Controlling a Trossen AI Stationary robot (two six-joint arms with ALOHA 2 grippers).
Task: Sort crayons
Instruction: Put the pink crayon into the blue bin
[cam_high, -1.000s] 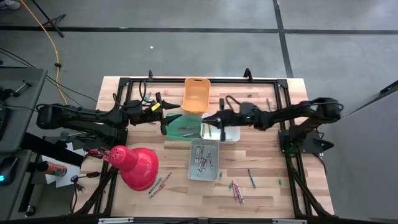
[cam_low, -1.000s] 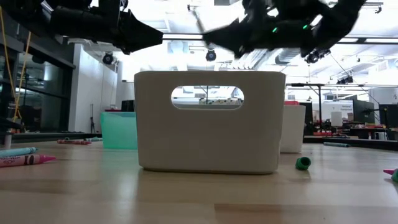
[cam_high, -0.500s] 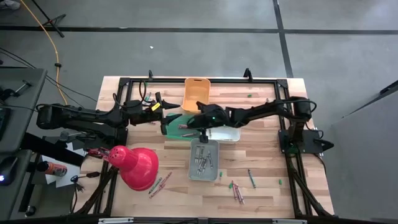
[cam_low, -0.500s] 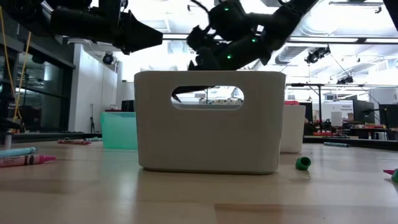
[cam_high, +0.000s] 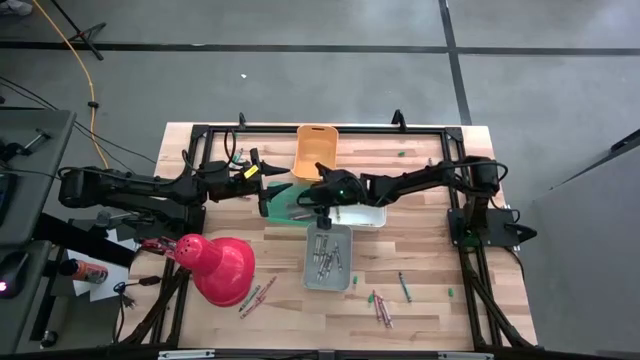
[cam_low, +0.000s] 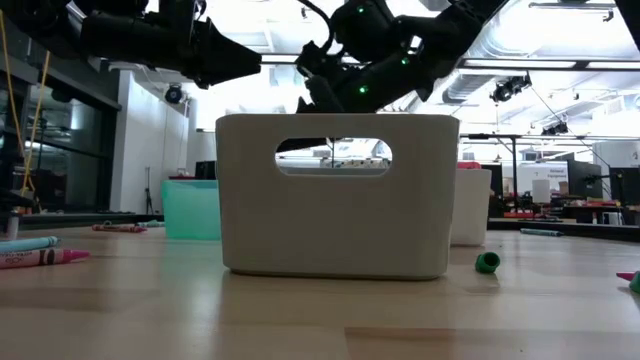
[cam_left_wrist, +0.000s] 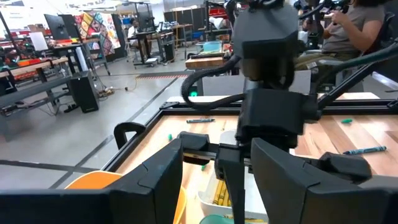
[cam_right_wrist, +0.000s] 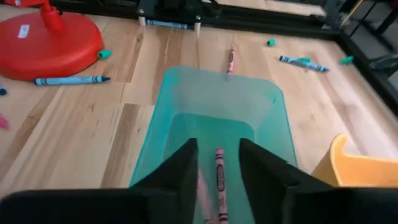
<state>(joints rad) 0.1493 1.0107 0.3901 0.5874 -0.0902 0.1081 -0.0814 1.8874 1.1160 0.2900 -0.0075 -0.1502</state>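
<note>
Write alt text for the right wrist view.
The right gripper hangs open over a teal bin, with a red crayon between its fingers. Loose crayons and a red lamp base lie on the wooden table beyond.

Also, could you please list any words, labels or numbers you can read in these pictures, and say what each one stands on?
None can be read.
Red lamp base: white sticker, print too small.
Red crayon in the green bin: wrapper print blurred.
Blue crayon on the table: wrapper print too small.
</note>
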